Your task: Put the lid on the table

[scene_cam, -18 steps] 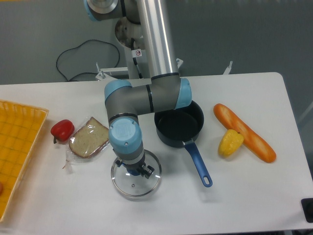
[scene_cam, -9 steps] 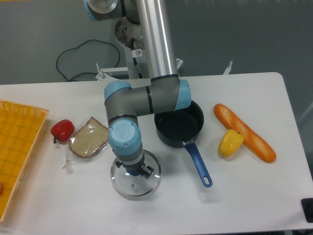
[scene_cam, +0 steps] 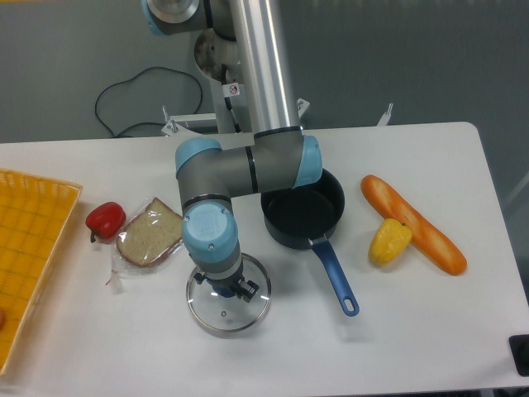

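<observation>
The lid (scene_cam: 228,314), round clear glass with a thin metal rim, lies flat low over the white table (scene_cam: 397,331) at front centre. My gripper (scene_cam: 229,289) points straight down over the lid's middle. Its fingers close around the dark blue knob, which the wrist mostly hides. I cannot tell whether the rim touches the tabletop.
A dark blue saucepan (scene_cam: 302,208) stands just right of the arm, handle pointing to the front. A baguette (scene_cam: 412,223) and a yellow pepper (scene_cam: 389,241) lie to the right. Bagged bread (scene_cam: 150,232), a red pepper (scene_cam: 105,219) and a yellow-orange tray (scene_cam: 29,256) are on the left.
The wrist and the lid have shifted together a few pixels to the left. Nothing else has moved.
</observation>
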Robot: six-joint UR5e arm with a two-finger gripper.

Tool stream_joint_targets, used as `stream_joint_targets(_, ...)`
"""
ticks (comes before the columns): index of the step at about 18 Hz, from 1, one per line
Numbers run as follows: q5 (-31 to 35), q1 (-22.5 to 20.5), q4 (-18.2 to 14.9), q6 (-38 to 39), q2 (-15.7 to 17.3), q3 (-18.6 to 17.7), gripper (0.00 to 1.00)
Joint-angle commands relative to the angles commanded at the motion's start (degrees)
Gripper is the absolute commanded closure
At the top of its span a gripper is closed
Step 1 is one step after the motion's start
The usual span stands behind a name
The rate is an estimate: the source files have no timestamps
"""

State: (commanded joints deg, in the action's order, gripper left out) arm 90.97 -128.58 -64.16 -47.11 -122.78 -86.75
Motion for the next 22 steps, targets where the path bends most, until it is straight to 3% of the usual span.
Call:
stream_joint_targets(12, 0.0, 0.1, 0.1, 0.0, -0.2, 0.1, 0.27)
stream_joint_targets(16, 0.1, 0.1, 0.4, -0.3, -0.1, 0.2, 0.00)
stream_joint_targets(22, 1.0, 0.4, 2.2, -1.7, 0.2, 1.5, 0.00)
